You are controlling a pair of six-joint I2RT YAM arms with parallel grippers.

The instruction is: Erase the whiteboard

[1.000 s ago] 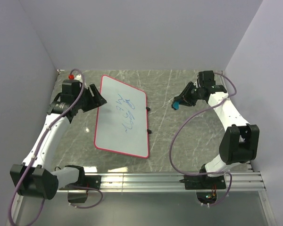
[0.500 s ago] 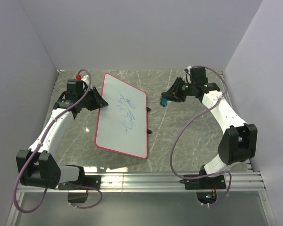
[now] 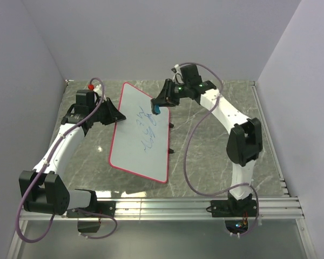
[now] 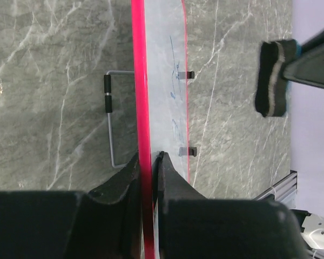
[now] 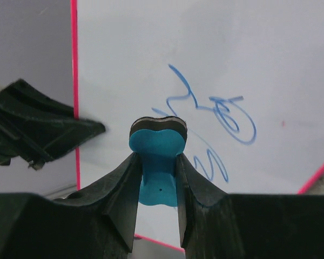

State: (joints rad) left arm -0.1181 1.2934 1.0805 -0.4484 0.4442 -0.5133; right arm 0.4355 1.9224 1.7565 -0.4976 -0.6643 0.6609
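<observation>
The whiteboard [image 3: 135,145], white with a red-pink rim, lies left of centre on the marble table with blue scribbles [image 3: 147,127] on its upper half. My left gripper [image 3: 116,115] is shut on the board's left rim [image 4: 142,97]; the jaws pinch the rim from both sides [image 4: 149,162]. The board looks tilted, with that edge raised. My right gripper [image 3: 161,101] is shut on a small blue eraser [image 5: 157,148] with a dark felt face. It hovers over the board's upper part, next to the scribbles [image 5: 221,118]. The left wrist view shows the eraser [image 4: 270,78] above the board's far side.
Two small black clips [image 3: 170,125] [image 3: 171,150] sit on the board's right edge. A wire stand [image 4: 111,129] shows beneath the board's left side. An aluminium rail [image 3: 178,205] runs along the near edge. Walls close in at the left, back and right.
My left gripper has shut on the whiteboard's left rim. My right arm has swung left with the eraser, from the table's right side to above the board's upper part.
</observation>
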